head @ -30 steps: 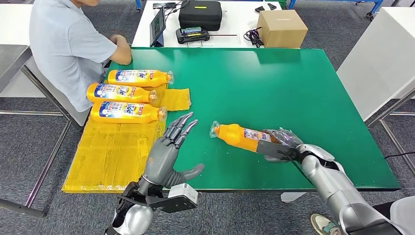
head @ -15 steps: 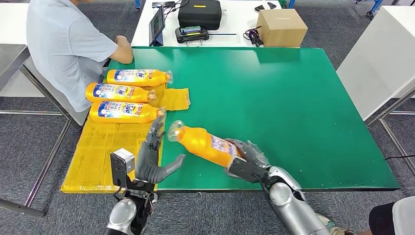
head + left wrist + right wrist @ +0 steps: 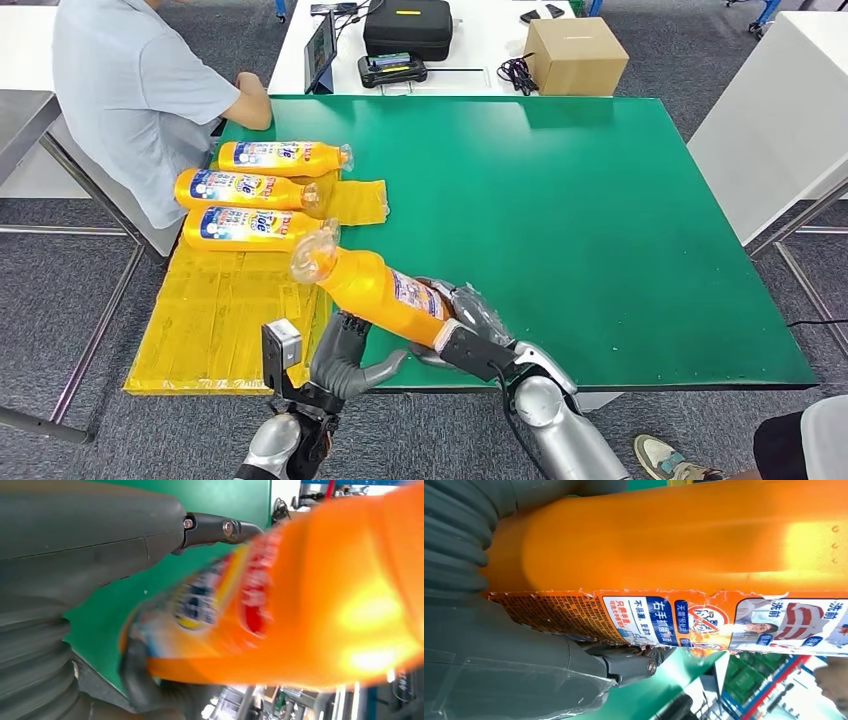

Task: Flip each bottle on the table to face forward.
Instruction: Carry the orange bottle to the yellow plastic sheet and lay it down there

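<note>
Green table top [image 3: 600,200] occupies the centre of the head view, with a yellow sheet [image 3: 220,310] laid over its left part; grey carpet surrounds it. Three orange bottles lie on the sheet in a row, labels up, caps toward the table's centre: far bottle [image 3: 285,157]; middle bottle [image 3: 245,189]; near bottle [image 3: 255,228]. A fourth, held bottle [image 3: 375,290] is off the surface near the front edge, tilted, its clear cap end raised toward the near bottle and just beside it; the right hand [image 3: 470,330] grips its base end, fingers wrapped round the body; the right wrist view confirms the grasp, the label's printed edge lying along the fingers. Left hand [image 3: 350,355] sits under the bottle's middle, fingers curled up against its underside and thumb out to the side; it does not clamp the bottle. A person [image 3: 130,90] in a pale shirt sits at the far left corner; a cardboard box [image 3: 577,57] and a black case [image 3: 408,28] stand on the white table beyond.
</note>
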{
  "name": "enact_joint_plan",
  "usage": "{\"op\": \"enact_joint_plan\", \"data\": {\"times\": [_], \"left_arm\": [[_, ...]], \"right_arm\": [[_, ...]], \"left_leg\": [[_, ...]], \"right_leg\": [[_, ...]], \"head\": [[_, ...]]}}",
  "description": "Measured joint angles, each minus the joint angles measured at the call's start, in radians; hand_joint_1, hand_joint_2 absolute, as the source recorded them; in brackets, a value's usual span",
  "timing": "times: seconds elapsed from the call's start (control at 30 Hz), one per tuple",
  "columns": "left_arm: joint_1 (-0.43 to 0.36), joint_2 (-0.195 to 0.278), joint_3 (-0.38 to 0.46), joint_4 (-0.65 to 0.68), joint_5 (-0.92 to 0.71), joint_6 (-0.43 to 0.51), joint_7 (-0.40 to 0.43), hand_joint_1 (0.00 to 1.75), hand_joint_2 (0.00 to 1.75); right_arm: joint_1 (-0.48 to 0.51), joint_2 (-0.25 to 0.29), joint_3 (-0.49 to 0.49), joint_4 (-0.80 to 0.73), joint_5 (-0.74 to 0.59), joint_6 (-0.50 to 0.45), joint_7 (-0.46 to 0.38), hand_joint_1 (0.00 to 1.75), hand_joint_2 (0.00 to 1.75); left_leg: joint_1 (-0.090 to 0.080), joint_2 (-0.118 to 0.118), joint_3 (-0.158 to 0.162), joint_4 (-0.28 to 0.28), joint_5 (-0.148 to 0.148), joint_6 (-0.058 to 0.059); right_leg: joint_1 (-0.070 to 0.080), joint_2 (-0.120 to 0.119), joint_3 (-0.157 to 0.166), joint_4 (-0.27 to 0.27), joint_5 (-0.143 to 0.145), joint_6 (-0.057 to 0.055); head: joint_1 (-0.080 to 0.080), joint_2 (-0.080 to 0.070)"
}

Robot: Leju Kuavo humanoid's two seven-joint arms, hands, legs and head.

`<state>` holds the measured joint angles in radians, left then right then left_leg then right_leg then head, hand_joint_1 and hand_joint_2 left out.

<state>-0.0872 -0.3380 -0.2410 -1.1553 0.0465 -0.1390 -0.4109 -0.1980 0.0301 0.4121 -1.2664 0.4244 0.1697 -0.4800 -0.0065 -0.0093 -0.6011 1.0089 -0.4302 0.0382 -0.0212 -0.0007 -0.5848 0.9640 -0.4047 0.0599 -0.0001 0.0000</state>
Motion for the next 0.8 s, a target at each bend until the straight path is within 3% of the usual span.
{"op": "enact_joint_plan", "data": {"times": [0.37,0.8], "left_arm": [[0.007,0.0,-0.014,-0.086,0.028,0.018,-0.091,0.0,1.75],[-0.026,0.0,-0.038,-0.032,0.055,-0.017,-0.067,0.0,1.75]], "right_arm": [[0.008,0.024,0.018,0.121,-0.001,-0.008,-0.019,1.75,1.75],[0.005,0.025,0.071,0.167,0.058,-0.031,-0.081,1.75,1.75]], "left_leg": [[0.0,0.0,-0.001,0.0,0.0,0.0],[0.0,0.0,-0.001,0.0,0.0,0.0]], "right_leg": [[0.0,0.0,-0.001,0.0,0.0,0.0],[0.0,0.0,-0.002,0.0,0.0,0.0]], "head": [[0.0,0.0],[0.0,0.0]]}}
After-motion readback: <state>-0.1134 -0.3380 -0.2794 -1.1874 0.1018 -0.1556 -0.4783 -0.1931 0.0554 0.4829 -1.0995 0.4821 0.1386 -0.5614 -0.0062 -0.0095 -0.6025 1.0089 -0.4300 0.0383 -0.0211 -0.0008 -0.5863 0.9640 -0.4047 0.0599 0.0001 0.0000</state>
